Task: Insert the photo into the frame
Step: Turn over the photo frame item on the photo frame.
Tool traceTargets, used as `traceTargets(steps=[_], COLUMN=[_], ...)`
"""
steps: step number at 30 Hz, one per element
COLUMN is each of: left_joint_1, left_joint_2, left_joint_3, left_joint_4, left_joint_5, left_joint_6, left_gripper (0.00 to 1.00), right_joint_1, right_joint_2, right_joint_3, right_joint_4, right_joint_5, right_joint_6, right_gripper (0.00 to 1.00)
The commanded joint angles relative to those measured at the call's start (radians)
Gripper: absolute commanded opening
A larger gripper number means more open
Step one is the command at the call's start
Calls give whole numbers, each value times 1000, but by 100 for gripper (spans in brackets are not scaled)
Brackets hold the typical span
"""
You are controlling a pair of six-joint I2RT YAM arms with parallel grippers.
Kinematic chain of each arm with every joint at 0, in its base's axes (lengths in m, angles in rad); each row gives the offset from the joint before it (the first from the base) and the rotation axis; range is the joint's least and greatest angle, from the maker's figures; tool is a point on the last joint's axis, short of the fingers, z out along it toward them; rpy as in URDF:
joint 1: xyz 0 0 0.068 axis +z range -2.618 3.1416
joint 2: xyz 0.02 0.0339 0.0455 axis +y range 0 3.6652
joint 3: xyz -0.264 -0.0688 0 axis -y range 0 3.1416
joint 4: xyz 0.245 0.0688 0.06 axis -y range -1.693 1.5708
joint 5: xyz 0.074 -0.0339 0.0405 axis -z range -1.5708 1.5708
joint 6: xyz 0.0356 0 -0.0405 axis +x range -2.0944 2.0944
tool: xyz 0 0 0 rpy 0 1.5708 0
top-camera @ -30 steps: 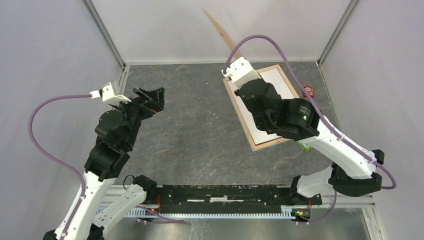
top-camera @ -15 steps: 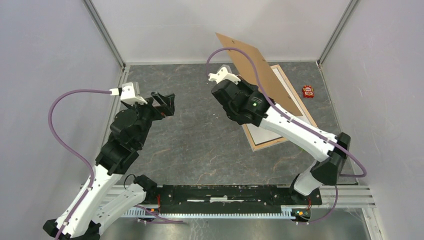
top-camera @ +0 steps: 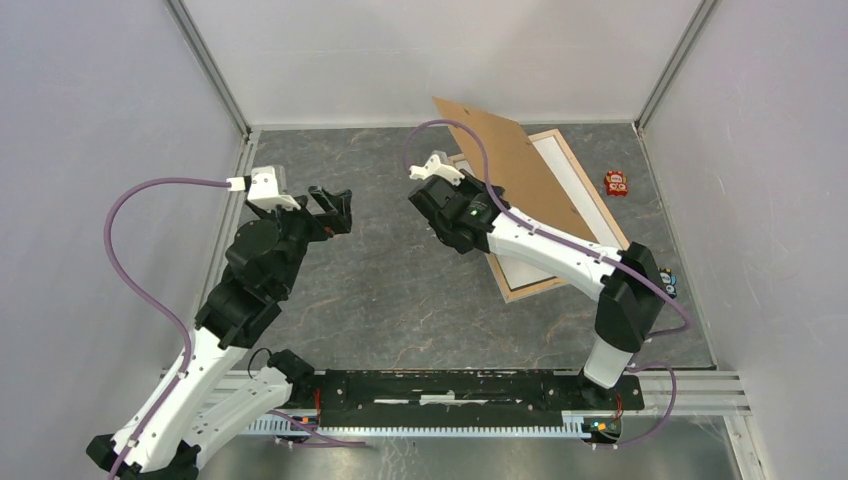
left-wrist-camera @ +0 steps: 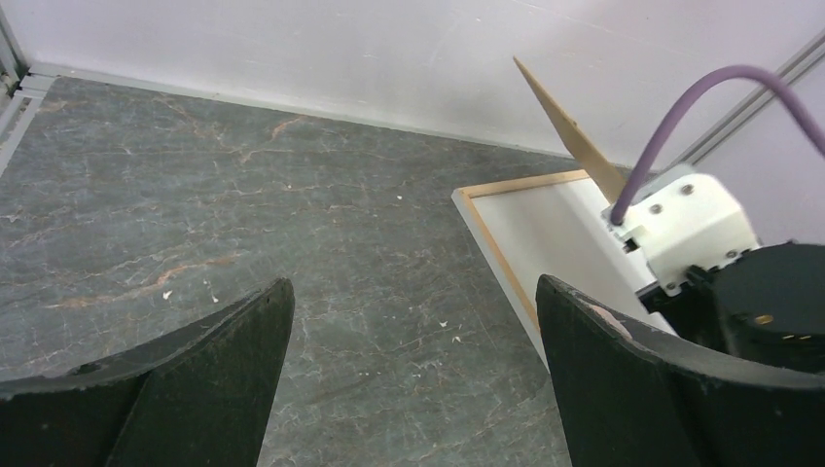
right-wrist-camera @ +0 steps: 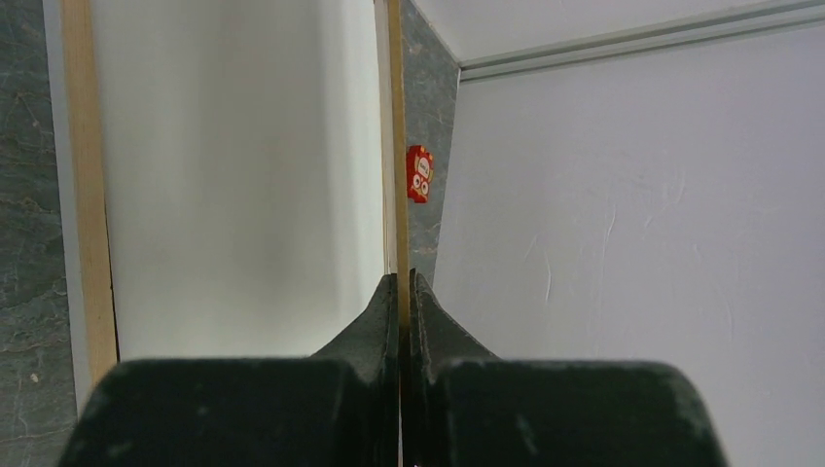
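Note:
The pale wooden frame (top-camera: 526, 291) lies flat at the right of the table, with a white surface (top-camera: 565, 170) filling it. I cannot tell whether that white surface is the photo. My right gripper (top-camera: 466, 168) is shut on the edge of the plain brown backing board (top-camera: 500, 150) and holds it tilted up above the frame's left part. In the right wrist view the board (right-wrist-camera: 394, 146) shows edge-on between the shut fingers (right-wrist-camera: 403, 284), above the frame rail (right-wrist-camera: 83, 195). My left gripper (top-camera: 335, 205) is open and empty to the frame's left, above the tabletop (left-wrist-camera: 413, 311).
A small red object (top-camera: 616, 183) lies beyond the frame near the right wall, and it also shows in the right wrist view (right-wrist-camera: 419, 173). A small colourful item (top-camera: 668, 283) sits by the right arm's elbow. Enclosure walls stand on three sides.
The right gripper has come down, turned and tipped the backing board from nearly edge-on to a broad tilted face above the frame. The left arm has moved a little to the right.

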Motion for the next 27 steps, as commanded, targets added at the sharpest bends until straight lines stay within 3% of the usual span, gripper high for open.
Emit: traceTargets(steps=[1,9,27], left_joint_1=[-4,-9,-16], left_joint_2=[5,9,26], left_joint_3=[1,0,-3], left_joint_4=[47,47,48], left_joint_5=[-27,-25,-24], left_joint_6=[56,58,58], left_gripper=[100,100,100], right_joint_1=[1,1,-4], right_joint_2=[5,26,109], right_joint_3=[-42,-171,-293], right_joint_4=[54,168,347], right_joint_5=[123,152,242], right_joint_6=[58,42,-19], right_gripper=[0,0,0])
